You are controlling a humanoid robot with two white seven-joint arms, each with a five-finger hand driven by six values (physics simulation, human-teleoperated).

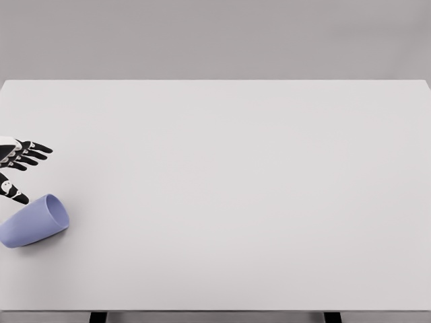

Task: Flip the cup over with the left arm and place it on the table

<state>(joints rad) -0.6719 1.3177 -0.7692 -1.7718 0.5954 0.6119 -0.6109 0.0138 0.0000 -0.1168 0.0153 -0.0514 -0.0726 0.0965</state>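
One broad white tabletop (256, 202) fills nearly the whole head view, and almost all of it stretches away to the right of the left hand, bare and pale against a grey backdrop. Nothing else rests on it apart from the cup, so no object stands between hand and cup or crowds the spot where the cup might be set upright.

Next in size is the lavender cup (35, 222), lying on its side just below and slightly right of the hand, close to the picture's left edge. Its wider end points up and to the right, the narrower end down and left. It looks like a plain tapered tumbler: rigid, smooth-walled, probably light, and likely to roll or skid if nudged on its curved flank. A grip around the middle of the wall, thumb on one side and fingers on the other, seems the safest hold; pinching the rim alone might let it swing.

Smallest is the left hand (19, 165), entering from the left edge. Its dark fingers (37, 149) are spread and slack, grasping nothing; the thumb reaches down toward the cup, near it, though contact cannot be confirmed. The right arm does not show.
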